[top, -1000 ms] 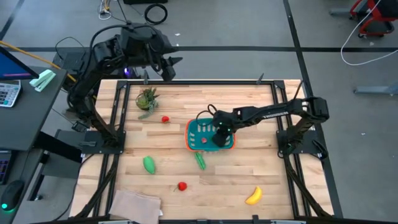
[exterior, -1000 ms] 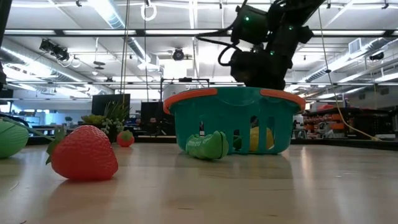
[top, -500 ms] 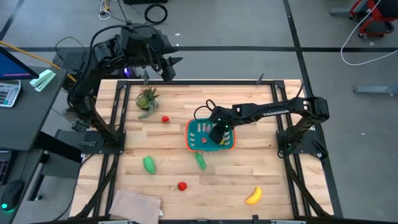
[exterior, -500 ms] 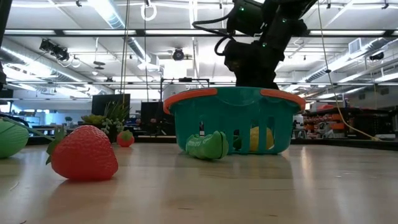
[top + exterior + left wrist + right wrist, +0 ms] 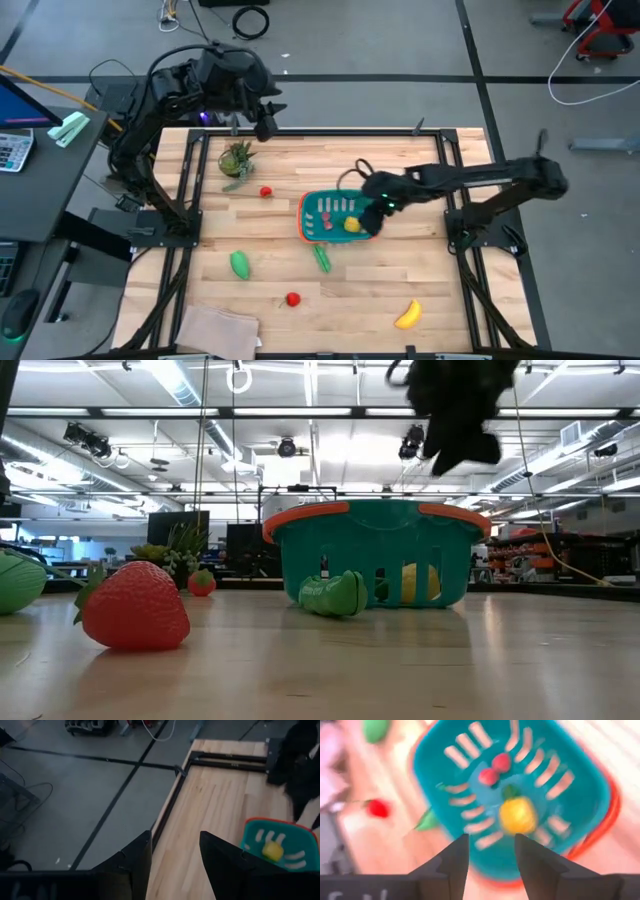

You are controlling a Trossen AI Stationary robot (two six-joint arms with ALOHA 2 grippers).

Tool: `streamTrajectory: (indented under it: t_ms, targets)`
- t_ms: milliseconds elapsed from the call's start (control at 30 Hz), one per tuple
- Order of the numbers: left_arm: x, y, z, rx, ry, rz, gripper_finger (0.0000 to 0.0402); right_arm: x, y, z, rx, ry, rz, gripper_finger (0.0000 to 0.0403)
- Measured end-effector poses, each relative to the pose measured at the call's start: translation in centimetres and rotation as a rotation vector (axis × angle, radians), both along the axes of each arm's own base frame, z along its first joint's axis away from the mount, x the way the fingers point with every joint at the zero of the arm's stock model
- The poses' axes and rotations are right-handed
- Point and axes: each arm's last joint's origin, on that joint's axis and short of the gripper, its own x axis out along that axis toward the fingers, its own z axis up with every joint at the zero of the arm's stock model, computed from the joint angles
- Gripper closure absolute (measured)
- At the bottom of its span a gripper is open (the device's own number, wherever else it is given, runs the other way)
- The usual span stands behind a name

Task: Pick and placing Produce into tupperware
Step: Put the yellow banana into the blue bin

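Two pieces already sit in the basket (image 5: 338, 216): a yellow chunk (image 5: 517, 815) and red cherries (image 5: 495, 762). Your right gripper (image 5: 378, 208) hangs over the basket's right edge, jaws spread, holding nothing. Lift clear of the rim before going for more. A green pod (image 5: 322, 259) lies just outside the basket, nearest pick; strawberry (image 5: 293, 298), banana (image 5: 407, 315) and green piece (image 5: 240, 264) lie farther off. Left gripper (image 5: 268, 118) waits beyond the back-left corner, jaws apart, empty. Wooden table (image 5: 420, 275), potted plant (image 5: 237, 158), folded cloth (image 5: 218, 327); open workshop with ceiling lights behind.
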Motion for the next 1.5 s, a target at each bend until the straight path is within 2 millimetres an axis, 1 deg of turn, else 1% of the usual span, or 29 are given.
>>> streamTrajectory:
  t_ms: [67,133,200,267,333,400,500,600,800,967,1100,1167,1267,1333,1500]
  targets:
    - [0.0,-0.2,-0.2,-0.020,0.013,0.001,0.0230,-1.3,0.9,1.2,0.062,-0.021,-0.039,0.0243]
    - [0.0,-0.5,-0.3,-0.036,0.024,-0.002,0.0230,-2.5,2.0,2.1,0.115,-0.032,-0.030,0.0244]
    - [0.0,-0.8,-0.5,-0.036,0.046,-0.017,0.0230,-3.6,3.1,2.7,0.145,-0.036,0.031,0.0243]
    - [0.0,-1.0,-0.5,-0.025,0.062,-0.035,0.0230,-4.5,4.3,3.2,0.166,-0.040,0.129,0.0242]
    - [0.1,-1.1,-0.5,-0.024,0.062,-0.042,0.0230,-4.9,5.5,3.4,0.149,-0.051,0.248,0.0243]
    - [0.0,-1.1,-0.5,-0.024,0.063,-0.041,0.0230,-5.1,6.6,3.2,0.134,-0.046,0.295,0.0244]
    - [0.0,-1.1,-0.5,-0.023,0.063,-0.038,0.0230,-5.1,8.0,2.8,0.145,-0.015,0.330,0.0245]
    - [0.0,-1.1,-0.5,-0.024,0.064,-0.038,0.0230,-5.1,9.6,2.1,0.148,0.023,0.416,0.0245]
    - [0.1,-1.1,-0.6,-0.057,0.048,-0.013,0.0230,-5.4,13.0,0.4,0.138,0.091,0.738,0.0245]
    - [0.1,-1.2,-0.6,-0.185,-0.032,0.083,0.0230,-6.2,15.4,-0.6,0.097,0.109,0.947,0.0245]
    - [0.3,-1.7,-0.7,-0.273,-0.085,0.136,0.0230,-7.1,17.3,-1.5,0.027,0.102,1.138,0.0245]
    - [0.5,-2.1,-0.7,-0.309,-0.104,0.151,0.0230,-7.8,18.2,-2.0,-0.045,0.106,1.245,0.0245]
    - [0.8,-2.6,-0.7,-0.355,-0.129,0.166,0.0230,-9.5,18.7,-3.1,-0.186,0.171,1.327,0.0242]
    - [1.1,-2.9,-0.9,-0.386,-0.142,0.177,0.0230,-10.2,18.7,-3.7,-0.239,0.203,1.348,0.0237]
    - [2.0,-4.1,-1.2,-0.476,-0.166,0.202,0.0230,-10.3,18.8,-4.2,-0.252,0.223,1.288,0.0216]
